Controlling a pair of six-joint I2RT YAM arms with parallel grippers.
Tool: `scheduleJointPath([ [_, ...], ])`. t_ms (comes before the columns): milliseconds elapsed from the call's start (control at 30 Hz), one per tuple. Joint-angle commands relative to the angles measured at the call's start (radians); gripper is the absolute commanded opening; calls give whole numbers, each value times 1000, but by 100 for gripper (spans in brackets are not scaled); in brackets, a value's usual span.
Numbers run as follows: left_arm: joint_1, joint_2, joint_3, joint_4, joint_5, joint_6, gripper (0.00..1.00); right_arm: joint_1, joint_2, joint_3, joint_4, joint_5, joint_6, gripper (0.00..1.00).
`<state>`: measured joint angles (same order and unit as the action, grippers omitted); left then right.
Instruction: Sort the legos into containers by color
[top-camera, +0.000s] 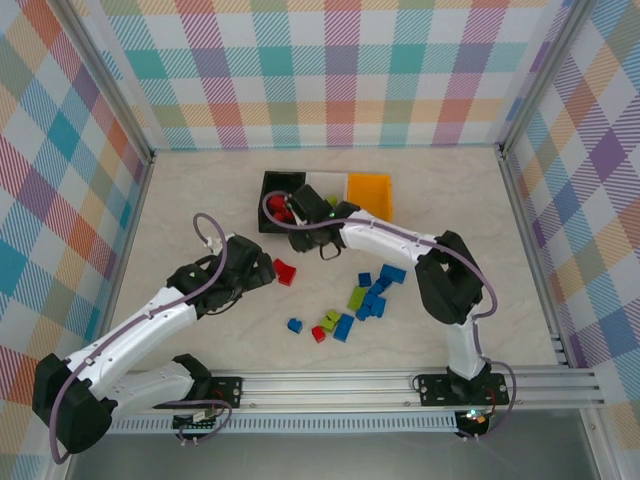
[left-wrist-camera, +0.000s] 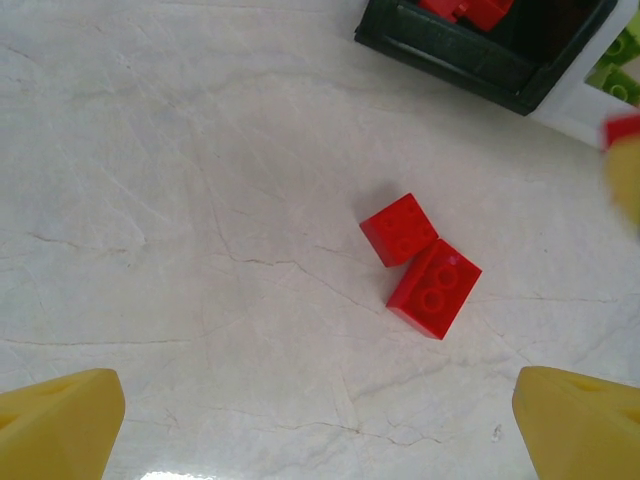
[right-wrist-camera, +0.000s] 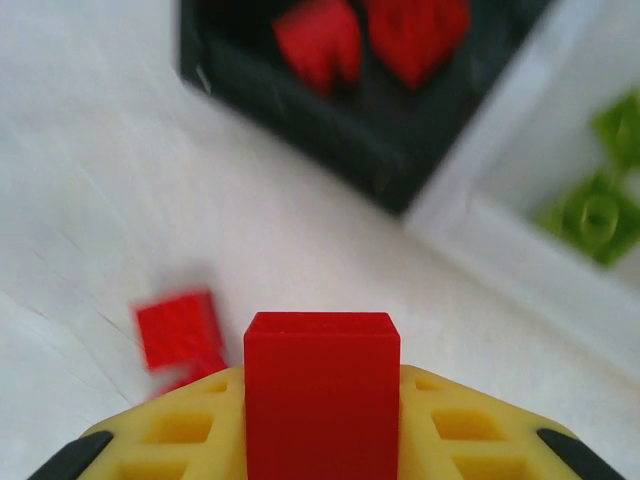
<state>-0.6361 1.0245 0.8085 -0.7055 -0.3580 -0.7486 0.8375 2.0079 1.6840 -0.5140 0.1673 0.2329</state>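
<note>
My right gripper (right-wrist-camera: 322, 400) is shut on a red lego (right-wrist-camera: 322, 345), held upright between its yellow fingers (right-wrist-camera: 470, 430). It hovers just in front of the black container (right-wrist-camera: 330, 120), which holds red legos (right-wrist-camera: 410, 35). Beside that stands the white container (right-wrist-camera: 520, 250) with lime green legos (right-wrist-camera: 598, 215). From above, the right gripper (top-camera: 306, 236) sits at the black container's (top-camera: 268, 205) near edge; the orange container (top-camera: 370, 195) is at the right end of the row. My left gripper (left-wrist-camera: 320, 430) is open above bare table, two red legos (left-wrist-camera: 420, 265) lying touching ahead of it.
A loose cluster of blue, green and red legos (top-camera: 362, 300) lies on the table right of centre, beside the right arm's elbow (top-camera: 448, 280). The left gripper (top-camera: 262, 270) and the two red legos (top-camera: 285, 272) are close to the right gripper.
</note>
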Motion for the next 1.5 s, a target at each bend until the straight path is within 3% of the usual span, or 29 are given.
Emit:
scheduleJointPath([
  [0, 15, -5, -15, -10, 0, -23, 100, -31, 64, 147, -5, -14, -30, 32],
  [433, 15, 64, -23, 22, 69, -7, 100, -107, 537, 834, -185, -85, 5, 35],
  [500, 15, 78, -28, 38, 88, -2, 100, -113, 561, 864, -191, -93, 14, 40],
  [633, 15, 101, -34, 66, 110, 8, 100, -118, 549, 863, -169, -102, 19, 59],
  [733, 15, 119, -33, 87, 126, 19, 100, -118, 509, 860, -159, -101, 11, 65],
  [833, 15, 139, -31, 116, 142, 26, 100, -119, 412, 770, -110, -102, 18, 66],
  [1100, 15, 240, -24, 243, 220, 47, 99, -135, -22, 189, 118, -61, 86, 69],
  [1233, 15, 381, 25, 300, 278, 69, 90, -166, -232, -111, 197, -66, 145, 69],
  [1367, 12, 538, 93, 301, 282, 76, 75, -184, -393, -309, 227, -62, 171, 69],
  [1467, -12, 595, 118, 294, 230, 95, 74, -193, -465, -388, 223, -44, 177, 69],
])
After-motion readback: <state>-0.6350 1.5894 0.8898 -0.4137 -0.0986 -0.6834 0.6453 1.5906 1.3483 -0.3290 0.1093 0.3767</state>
